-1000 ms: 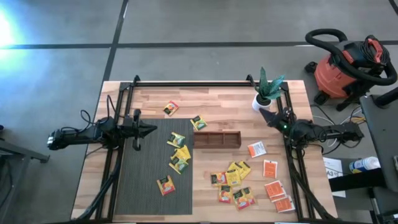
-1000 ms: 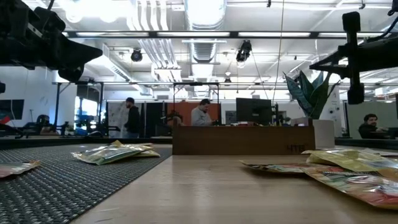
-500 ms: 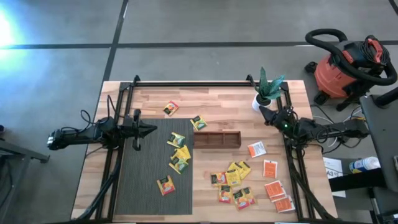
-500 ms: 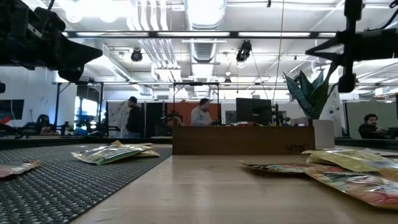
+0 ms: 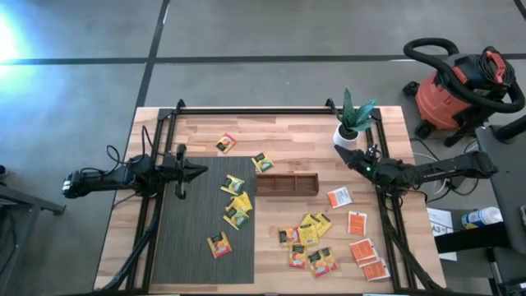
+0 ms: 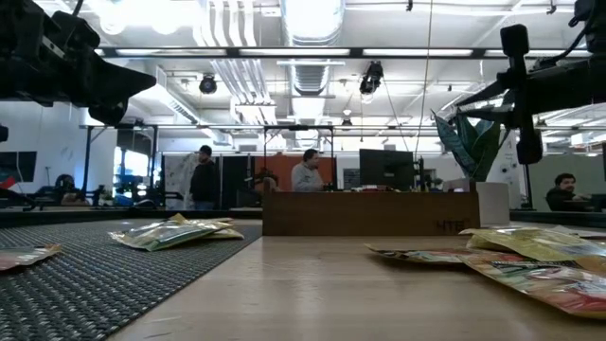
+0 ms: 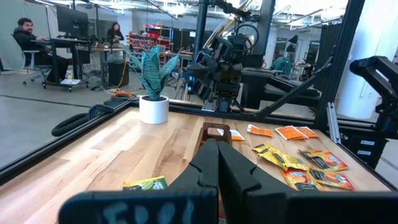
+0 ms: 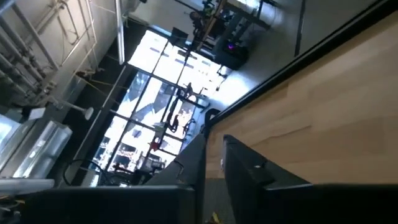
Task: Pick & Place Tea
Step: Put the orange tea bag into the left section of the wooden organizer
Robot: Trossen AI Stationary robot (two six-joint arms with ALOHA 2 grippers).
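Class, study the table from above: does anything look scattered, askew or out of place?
Yes. The tea sachets lie strewn at odd angles, some overlapping, across the wooden table and the dark mat; none is in the wooden tray. One red-orange sachet lies alone near the far edge. Nothing looks damaged or spilled.

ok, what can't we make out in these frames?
- Tray contents: too small in the high view; the low view shows only its wall.
- Tea sachet print: too small from above, edge-on in the low view.
- Right gripper fingers: gap too small in the high view; the right wrist view is tilted and backlit.
- Left wrist view: the left gripper hides the tray's near end.
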